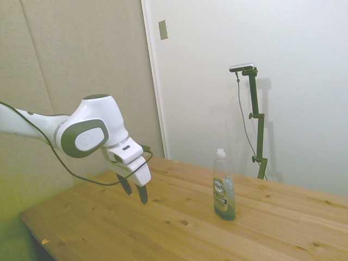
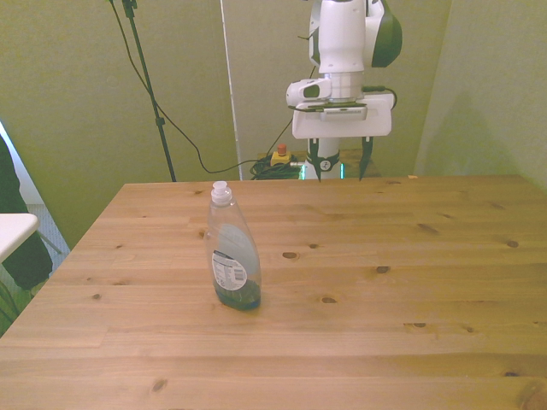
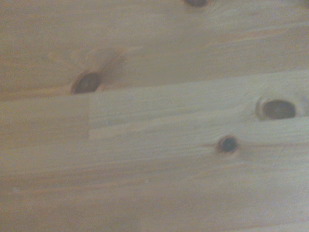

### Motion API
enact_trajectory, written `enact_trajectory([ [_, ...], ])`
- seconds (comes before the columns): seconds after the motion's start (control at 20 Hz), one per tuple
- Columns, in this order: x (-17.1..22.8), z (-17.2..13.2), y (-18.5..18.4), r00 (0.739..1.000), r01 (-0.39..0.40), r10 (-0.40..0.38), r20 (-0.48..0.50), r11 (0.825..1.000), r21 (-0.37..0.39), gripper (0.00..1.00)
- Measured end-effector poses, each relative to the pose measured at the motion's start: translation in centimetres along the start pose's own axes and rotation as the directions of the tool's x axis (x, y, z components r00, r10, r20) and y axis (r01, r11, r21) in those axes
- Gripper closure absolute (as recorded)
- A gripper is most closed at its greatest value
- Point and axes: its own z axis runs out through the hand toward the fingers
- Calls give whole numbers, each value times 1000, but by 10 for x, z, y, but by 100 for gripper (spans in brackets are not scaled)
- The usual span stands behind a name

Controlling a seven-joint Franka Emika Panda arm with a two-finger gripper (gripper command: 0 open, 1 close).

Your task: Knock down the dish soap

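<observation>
The dish soap (image 1: 223, 187) stands upright on the wooden table (image 1: 163, 228), a slim clear bottle with a white cap, dark blue-green liquid low inside and a pale oval label. In the front view the dish soap (image 2: 231, 250) is left of the middle of the table (image 2: 385, 307). My gripper (image 1: 135, 190) hangs open above the table, well to the left of the bottle in the side view, nothing between its fingers. In the front view the gripper (image 2: 340, 164) hovers over the far edge, to the right of the bottle. The wrist view holds only knotted wood planks (image 3: 154, 145).
A yellow box with a red button (image 2: 279, 155) and cables lie behind the table. A white surface (image 2: 13, 231) and a dark shape sit at the front view's left edge.
</observation>
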Motion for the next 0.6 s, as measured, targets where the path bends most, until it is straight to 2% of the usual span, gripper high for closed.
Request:
enact_trajectory([
  [0.3,56,0,-8,993,-113,114,-38,993,30,100],
  [0.6,112,6,-8,973,-205,206,-104,979,21,100],
])
